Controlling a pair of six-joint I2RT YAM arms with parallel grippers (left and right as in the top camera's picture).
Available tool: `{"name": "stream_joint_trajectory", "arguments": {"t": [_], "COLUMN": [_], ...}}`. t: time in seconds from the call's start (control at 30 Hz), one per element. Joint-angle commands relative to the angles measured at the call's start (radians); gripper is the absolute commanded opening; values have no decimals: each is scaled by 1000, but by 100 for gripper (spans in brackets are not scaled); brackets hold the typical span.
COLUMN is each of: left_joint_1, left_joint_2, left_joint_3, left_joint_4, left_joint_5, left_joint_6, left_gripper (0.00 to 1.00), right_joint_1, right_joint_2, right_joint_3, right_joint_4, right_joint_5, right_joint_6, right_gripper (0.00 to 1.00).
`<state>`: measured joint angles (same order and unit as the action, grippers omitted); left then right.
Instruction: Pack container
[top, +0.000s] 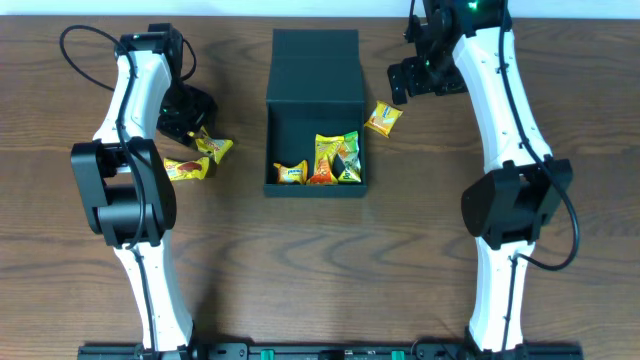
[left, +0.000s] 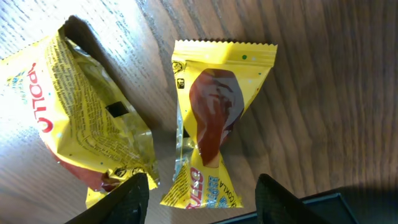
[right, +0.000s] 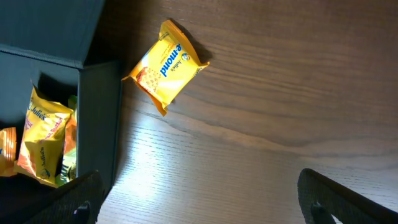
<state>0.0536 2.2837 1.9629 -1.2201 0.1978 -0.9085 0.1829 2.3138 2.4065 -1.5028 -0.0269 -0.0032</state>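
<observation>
The container (top: 300, 130) sits in the middle of the worktop (top: 320, 260), a dark teal-green, matte, square box. It stands open, its hinged lid folded back flat on the far side. A few bright snack packets (top: 325, 165) lie inside against the wall nearest the arms' bases.

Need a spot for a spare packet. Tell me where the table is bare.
Bare wood: the strip in front of the container, and the patch at its right, nearer than the lone yellow packet. Crowded: its left, two yellow packets at the left gripper.
</observation>
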Motion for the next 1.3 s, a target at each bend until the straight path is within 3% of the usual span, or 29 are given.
{"name": "stream_joint_trajectory", "arguments": {"t": [0.0,0.17,0.8,0.93,1.13,1.27], "left_joint_1": [-15,-35,-40,-40,-40,-41], "left_joint_2": [37,66,67,67,67,67], "left_joint_3": [-23,-24,-81,-91,-91,-91], "left_joint_4": [-1,4,24,40,47,52], "left_joint_5": [-21,-13,-74,-74,-71,-76], "left_joint_6": [14,14,14,15,21,57], "left_gripper": [57,60,59,50,25,18], "right_joint_1": [8,8,7,7,7,7], "right_joint_2": [-32,-32,-32,-32,-32,-32], "right_joint_3": [17,17,17,17,17,17], "right_joint_4": [0,-1,-4,-4,-4,-4], "right_joint_5": [-3,-3,1,1,1,1], "right_joint_6": [18,18,18,17,17,16], "right_gripper": [99,99,99,99,99,99]}}
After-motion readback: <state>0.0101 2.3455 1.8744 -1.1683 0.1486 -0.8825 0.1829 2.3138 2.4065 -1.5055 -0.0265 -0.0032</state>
